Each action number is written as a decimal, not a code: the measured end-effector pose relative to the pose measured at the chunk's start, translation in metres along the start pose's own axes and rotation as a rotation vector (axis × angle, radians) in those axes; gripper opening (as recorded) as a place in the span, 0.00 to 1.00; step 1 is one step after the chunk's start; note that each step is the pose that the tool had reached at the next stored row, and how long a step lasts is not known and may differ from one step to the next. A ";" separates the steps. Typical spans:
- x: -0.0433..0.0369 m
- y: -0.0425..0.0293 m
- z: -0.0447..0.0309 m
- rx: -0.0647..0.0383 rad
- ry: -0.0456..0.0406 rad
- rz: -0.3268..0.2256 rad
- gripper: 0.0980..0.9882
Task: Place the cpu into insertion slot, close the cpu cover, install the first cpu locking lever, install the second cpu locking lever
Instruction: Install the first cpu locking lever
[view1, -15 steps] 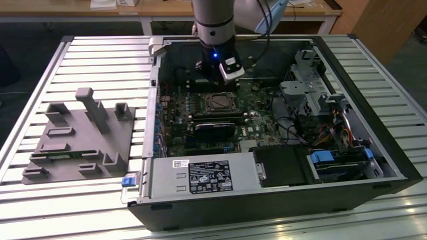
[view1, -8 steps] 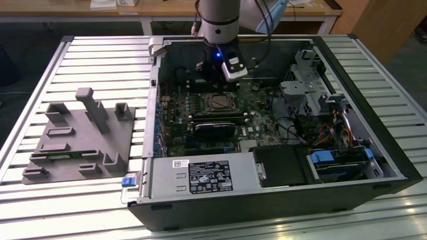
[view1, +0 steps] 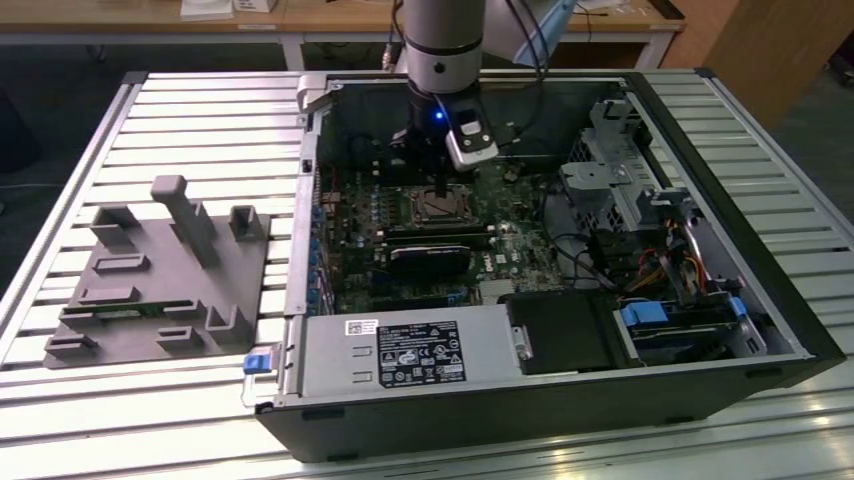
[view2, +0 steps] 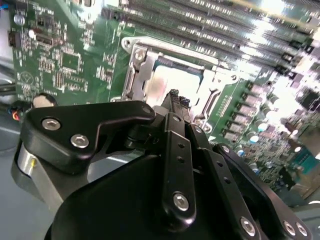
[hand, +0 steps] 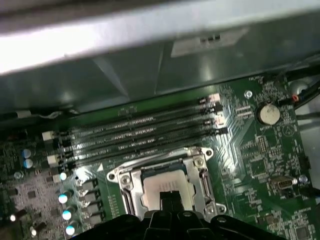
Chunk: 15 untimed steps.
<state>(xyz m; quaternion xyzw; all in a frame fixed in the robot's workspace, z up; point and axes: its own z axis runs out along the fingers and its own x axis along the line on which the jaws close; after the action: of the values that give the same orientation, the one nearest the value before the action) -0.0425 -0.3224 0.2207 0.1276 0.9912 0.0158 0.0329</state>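
The cpu (hand: 162, 186) lies flat in the insertion slot (view1: 441, 206) on the green motherboard, its pale metal top showing in both wrist views. The silver cpu cover (hand: 199, 159) lies down over it as a frame around its edges; the cpu (view2: 167, 86) shows through the window of the cpu cover (view2: 141, 70). My gripper (view1: 441, 186) hangs straight above the slot. Its black fingertips (view2: 174, 96) are pressed together, shut on nothing, just over the cpu's near edge. In the first wrist view the gripper (hand: 171, 196) shows as one dark block. The locking levers lie down along the sides of the cpu cover.
Long black memory slots (hand: 140, 132) run beside the socket, and a black heatsink block (view1: 430, 262) lies toward the case front. A power supply (view1: 400, 355) and drive bays (view1: 667, 320) fill the case's near side. A grey fixture (view1: 160, 280) stands on the table at the exterior view's left.
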 end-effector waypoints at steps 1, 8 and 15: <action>-0.0005 -0.0020 0.0001 0.000 0.0008 0.000 0.01; -0.0015 -0.0051 0.0006 0.001 0.0032 0.000 0.01; -0.0021 -0.0047 -0.0088 0.000 0.0037 -0.004 0.01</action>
<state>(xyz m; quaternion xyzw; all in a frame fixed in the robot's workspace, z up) -0.0422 -0.3277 0.2294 0.1257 0.9914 0.0162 0.0311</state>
